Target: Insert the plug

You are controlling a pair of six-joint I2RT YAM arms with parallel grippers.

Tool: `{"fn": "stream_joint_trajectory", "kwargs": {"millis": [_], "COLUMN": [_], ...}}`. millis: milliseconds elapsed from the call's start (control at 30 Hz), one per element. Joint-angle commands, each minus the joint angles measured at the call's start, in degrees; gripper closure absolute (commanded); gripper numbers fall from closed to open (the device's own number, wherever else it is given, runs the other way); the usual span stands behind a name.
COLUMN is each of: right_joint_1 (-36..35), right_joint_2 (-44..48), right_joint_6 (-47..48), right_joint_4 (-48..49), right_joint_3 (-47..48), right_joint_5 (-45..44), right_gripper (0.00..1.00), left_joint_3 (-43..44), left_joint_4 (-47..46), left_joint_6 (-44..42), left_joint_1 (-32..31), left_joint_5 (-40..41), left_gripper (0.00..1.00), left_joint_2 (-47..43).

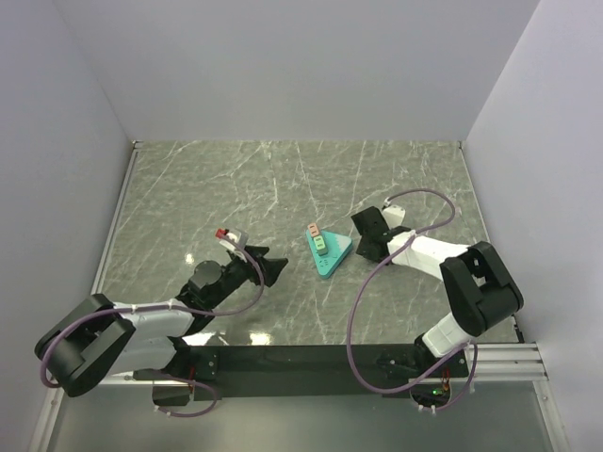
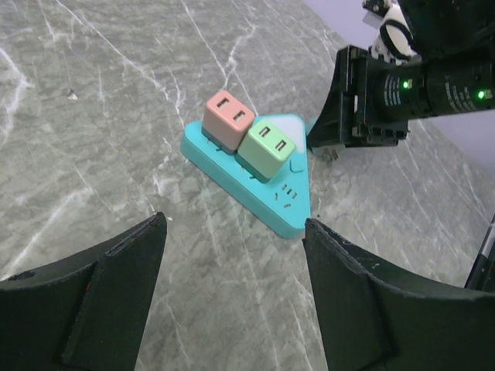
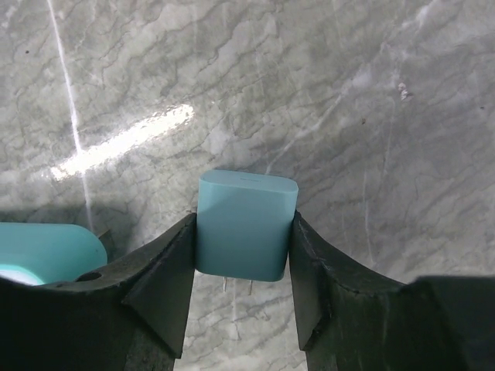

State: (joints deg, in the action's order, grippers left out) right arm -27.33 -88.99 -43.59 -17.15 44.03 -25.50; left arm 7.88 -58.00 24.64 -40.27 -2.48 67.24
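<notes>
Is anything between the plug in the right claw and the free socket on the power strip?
Nothing visible. The plug in the right claw is beside the power strip; the pink plug and green plug fill other sockets.

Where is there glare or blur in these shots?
Right wrist: a bright glare streak on the table left of the teal plug. Left wrist: the power strip is crisp, the near jaws dark and soft. Top external: even, diffuse light.

No legible txt or nos. anywhere; marks on power strip (image 2: pixel 271 202) too small.
</notes>
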Motion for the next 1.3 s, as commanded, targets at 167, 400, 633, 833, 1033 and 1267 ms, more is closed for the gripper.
{"fn": "stream_joint_trajectory", "kwargs": {"millis": [167,400,633,833,1033,1267], "right_joint_1": [-5.5,-10.8,-13.9,-15.7,-17.3,-17.6], "right_joint_2": [7.4,18.9,23.8,23.9,24.9,27.1], "right_joint_6": [-0.9,-2.9,-5.4,-6.2,-6.4,-5.4], "right_joint_4": [2.6,10.9,20.1,23.8,24.8,23.8], "right_joint_3": [3.6,1.6,-1.2,-1.3,-2.1,-2.9], "right_joint_5": [1.3,6.2,11.9,13.7,12.8,13.5], "right_gripper": [1.0,1.0,1.0,1.0,1.0,1.0], "left_joint_3": [2.0,8.8,12.8,16.3,16.6,18.0], "left_joint_4": [-8.6,-13.2,-20.3,-23.2,-28.7,-25.9], "left_joint_6": [-1.2,-2.3,-1.8,-2.0,-1.2,-2.6], "left_joint_1": [-8.1,-14.2,-15.2,-16.9,-17.6,-17.6], "left_joint_5": [6.0,11.9,14.3,17.2,20.4,20.5], "left_gripper": [0.22,0.22,0.22,0.21,0.2,0.19], "left_joint_2": [6.3,12.6,15.6,20.0,23.4,22.2]}}
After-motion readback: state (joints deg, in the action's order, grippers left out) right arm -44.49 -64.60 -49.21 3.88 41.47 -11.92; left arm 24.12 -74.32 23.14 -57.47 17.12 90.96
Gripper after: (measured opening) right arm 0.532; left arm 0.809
